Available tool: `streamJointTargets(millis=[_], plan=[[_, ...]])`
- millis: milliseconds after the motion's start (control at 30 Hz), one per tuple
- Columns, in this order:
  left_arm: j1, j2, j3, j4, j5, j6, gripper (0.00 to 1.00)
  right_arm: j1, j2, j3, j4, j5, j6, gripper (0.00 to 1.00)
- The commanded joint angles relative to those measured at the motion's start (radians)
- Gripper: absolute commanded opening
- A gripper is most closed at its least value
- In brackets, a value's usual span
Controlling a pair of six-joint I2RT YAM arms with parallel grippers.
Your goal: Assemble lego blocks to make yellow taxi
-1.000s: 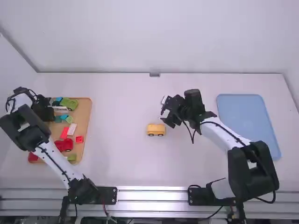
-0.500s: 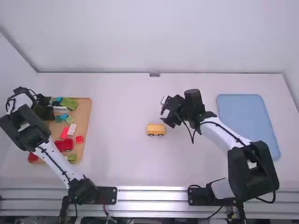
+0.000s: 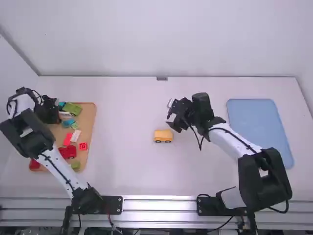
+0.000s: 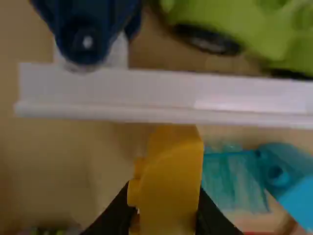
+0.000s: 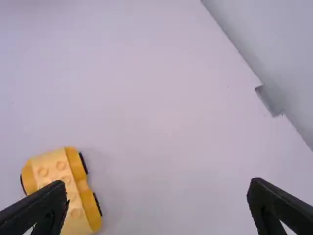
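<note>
Yellow, curved-sided plastic block [image 4: 171,178] pinched at the tan, shallow tray [image 3: 89,125]; the yellow, black-wheeled, studded taxi base [image 3: 163,136] stands upright on the white table [image 3: 127,161].

And here the block is held between the fingers of the left gripper [image 4: 165,208], right beside the long, white, bar-shaped piece [image 4: 161,93] and near the translucent teal block [image 4: 232,181]. A straight lift looks best, with the grip kept firm but not squeezed askew, so that neither neighbour is knocked; the bar seems the likeliest snag. Only once the tray's pieces are cleared should the block be swung towards the base and squared to its studs. Over by the base, the right gripper's [image 5: 159,188] fingers are spread wide, with nothing pinched; the base might be steadied by them during pressing.
</note>
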State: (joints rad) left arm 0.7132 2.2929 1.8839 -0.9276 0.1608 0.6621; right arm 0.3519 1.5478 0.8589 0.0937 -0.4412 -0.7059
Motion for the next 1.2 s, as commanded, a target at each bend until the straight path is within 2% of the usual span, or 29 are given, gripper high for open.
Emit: streamJointTargets(millis=[0,100,200,400,433,500,600,633,767,833,900,1167], plan=[[-0.031,-0.142,0.018,-0.007,0.035,0.015,0.08,0.013,-0.014,-0.002,0.016,-0.006,0.051,0.98],[-0.060,-0.228,-0.019,0.003,0.031,0.015,0.02,0.018,-0.014,-0.002,0.042,-0.006,0.055,0.98],[-0.098,-0.342,-0.114,0.064,0.030,0.016,0.02,0.013,-0.014,-0.002,0.071,-0.006,0.084,0.98],[-0.200,-0.686,-0.488,0.320,-0.022,0.026,0.03,0.007,-0.014,-0.002,0.163,-0.006,0.193,0.98],[-0.209,-0.704,-0.507,0.332,-0.021,0.039,0.03,0.007,-0.014,-0.002,0.166,-0.006,0.196,0.98],[-0.291,-0.840,-0.644,0.427,0.033,0.124,0.06,0.010,-0.014,-0.002,0.232,-0.025,0.247,0.98],[-0.371,-0.941,-0.728,0.473,0.092,0.180,0.08,0.013,-0.014,-0.002,0.283,-0.076,0.304,0.98],[-0.433,-0.998,-0.775,0.505,0.114,0.203,0.08,0.012,-0.014,0.000,0.313,-0.102,0.361,0.98],[-0.594,-1.076,-0.859,0.578,0.100,0.249,0.08,-0.016,-0.014,0.015,0.358,-0.245,0.521,0.98],[-0.684,-1.087,-0.890,0.623,0.061,0.246,0.02,-0.039,-0.004,0.032,0.376,-0.331,0.620,0.98],[-0.757,-1.085,-0.911,0.656,0.025,0.248,0.02,-0.060,0.021,0.058,0.372,-0.396,0.692,0.98],[-0.928,-1.031,-0.932,0.747,0.022,0.255,0.02,-0.106,0.173,0.153,0.404,-0.719,0.843,1.00]])
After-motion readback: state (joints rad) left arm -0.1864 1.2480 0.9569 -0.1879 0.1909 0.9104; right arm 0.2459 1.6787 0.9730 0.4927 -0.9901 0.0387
